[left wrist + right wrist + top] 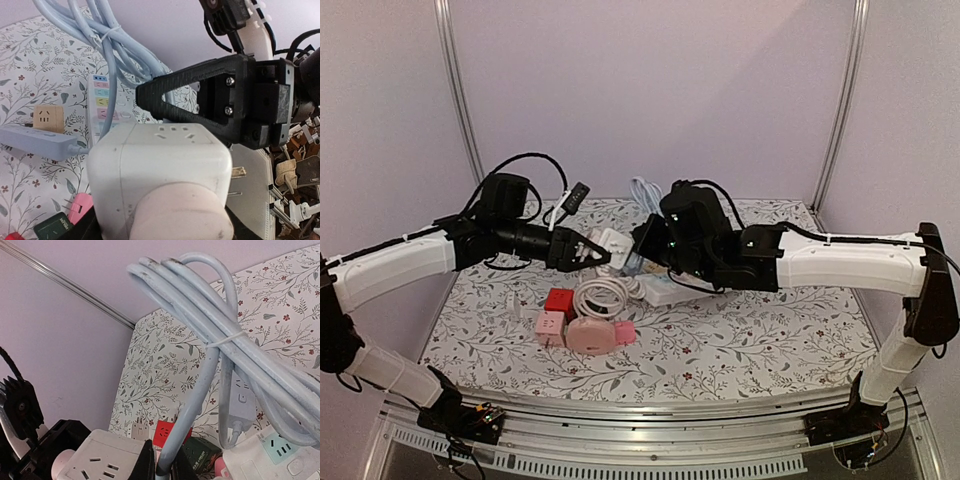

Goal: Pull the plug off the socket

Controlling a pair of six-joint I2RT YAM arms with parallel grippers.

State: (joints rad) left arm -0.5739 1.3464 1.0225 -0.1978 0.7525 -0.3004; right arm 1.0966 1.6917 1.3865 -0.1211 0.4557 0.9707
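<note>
My left gripper [586, 252] is shut on a white cube adapter [610, 243] and holds it above the table. In the left wrist view the cube [160, 160] fills the lower frame. A pale pink round plug [182, 212] sits on its near face, and its bare metal prongs [238, 172] stick out to the right, in no socket. My right gripper [642, 255] is just right of the cube and is shut on a light blue cable [192, 410]. The black fingers [147, 462] pinch the cable at the bottom of the right wrist view. That cable's bundled loops [215, 305] hang above.
A white power strip [665, 292] lies under the right gripper. A pale blue strip [35, 140], a beige adapter [48, 118], a red cube [559, 301], pink plugs [592, 333] and a coiled white cord [605, 295] lie on the floral tabletop [760, 335].
</note>
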